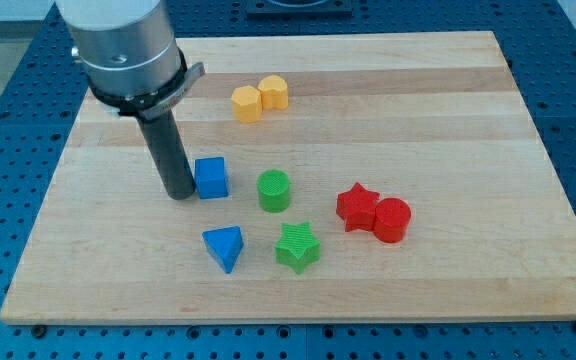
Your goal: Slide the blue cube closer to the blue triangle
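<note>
Wooden board (448, 110): my tip (180, 194) seemingly touching blue cube (211, 178).

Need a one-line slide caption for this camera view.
My tip sits against the blue cube's left side on the wooden board, with the blue triangle just below.

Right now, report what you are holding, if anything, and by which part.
Nothing is held; I have no gripper. My tip stands at the blue cube's side toward the view's left, apparently touching it. The blue triangle lies below, toward the view's bottom.

Pale wooden board (418, 90) — smooth, matt; blue cube (211, 178) matt plastic.
</note>
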You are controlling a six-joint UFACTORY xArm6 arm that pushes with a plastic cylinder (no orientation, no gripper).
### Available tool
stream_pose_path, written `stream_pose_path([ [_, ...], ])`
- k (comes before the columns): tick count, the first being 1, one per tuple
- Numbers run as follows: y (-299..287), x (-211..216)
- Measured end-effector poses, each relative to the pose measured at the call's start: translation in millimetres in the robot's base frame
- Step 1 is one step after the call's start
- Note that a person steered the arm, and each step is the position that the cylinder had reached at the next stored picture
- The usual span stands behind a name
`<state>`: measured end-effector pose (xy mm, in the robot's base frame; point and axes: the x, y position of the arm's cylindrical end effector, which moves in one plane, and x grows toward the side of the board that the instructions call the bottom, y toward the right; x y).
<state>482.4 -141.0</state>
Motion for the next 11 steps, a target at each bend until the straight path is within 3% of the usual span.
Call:
stream_pose_path([
  [1, 0, -19],
  [2, 0, -76],
  [3, 25, -91],
  [9, 30, -2],
  [11, 36, -4],
])
